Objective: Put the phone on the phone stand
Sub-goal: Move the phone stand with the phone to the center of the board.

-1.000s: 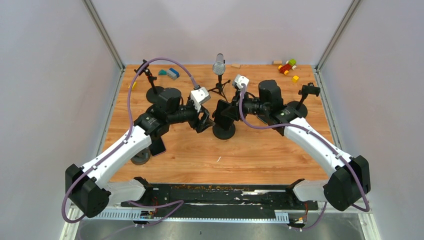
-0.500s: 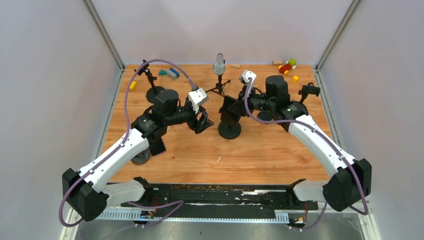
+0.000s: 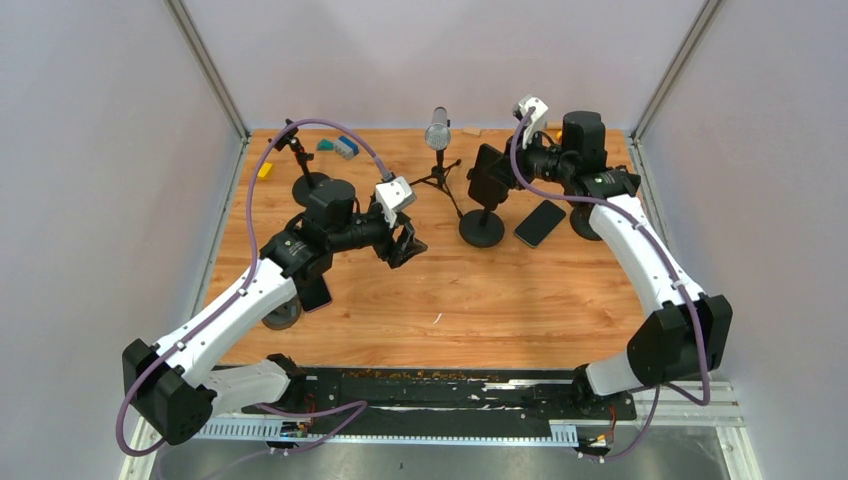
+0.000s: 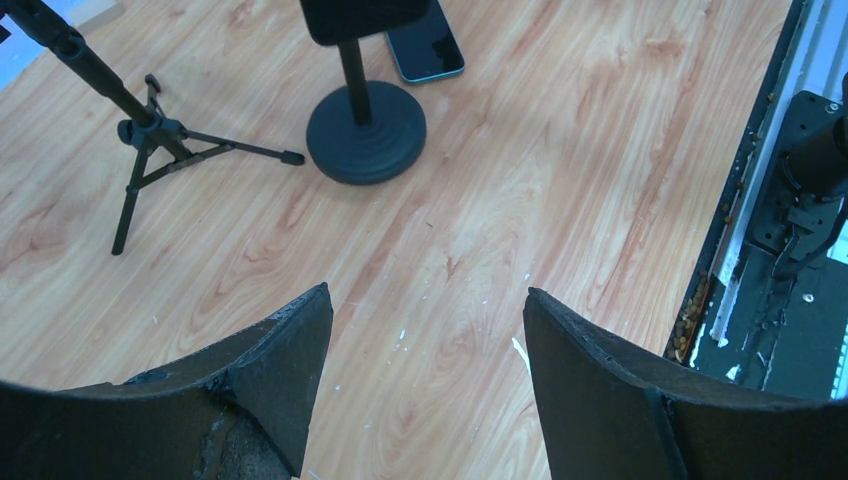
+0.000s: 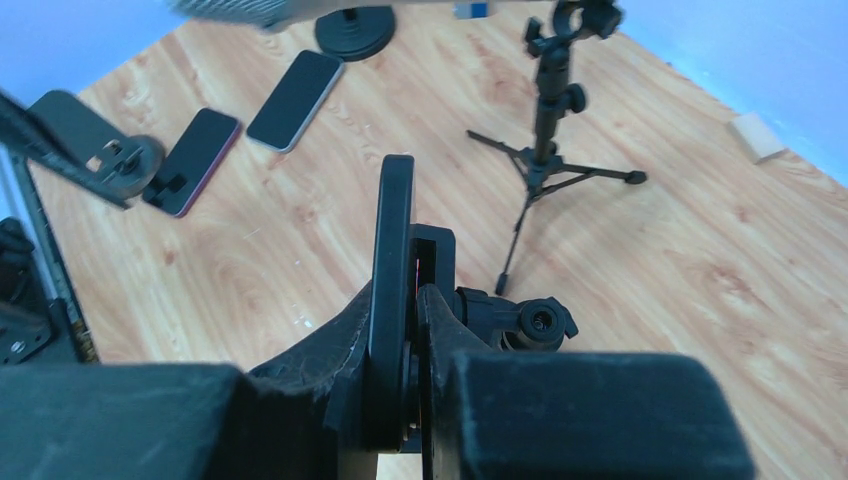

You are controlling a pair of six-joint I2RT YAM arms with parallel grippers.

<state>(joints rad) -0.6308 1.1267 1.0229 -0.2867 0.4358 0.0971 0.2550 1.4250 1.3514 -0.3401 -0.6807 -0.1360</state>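
A black phone stand (image 3: 482,228) with a round base stands at the back middle of the table. My right gripper (image 3: 492,172) is shut on its upright holder plate (image 5: 392,250), one finger on each face. A dark phone (image 3: 540,222) lies flat just right of the stand's base. In the left wrist view it has a teal edge (image 4: 425,45) and lies behind the stand's base (image 4: 365,130). My left gripper (image 3: 405,243) is open and empty above bare wood, left of the stand. Its fingers (image 4: 280,370) are wide apart.
A microphone on a tripod (image 3: 438,135) stands behind the stand. Other black stands are at the back left (image 3: 310,185) and far right (image 3: 615,185). Two more phones (image 5: 295,85) (image 5: 195,147) lie near my left arm. Small toy blocks (image 3: 575,133) lie at the back edge.
My right gripper has carried the phone stand toward the back right, and the dark phone beside it has come into view. My left gripper has barely moved.
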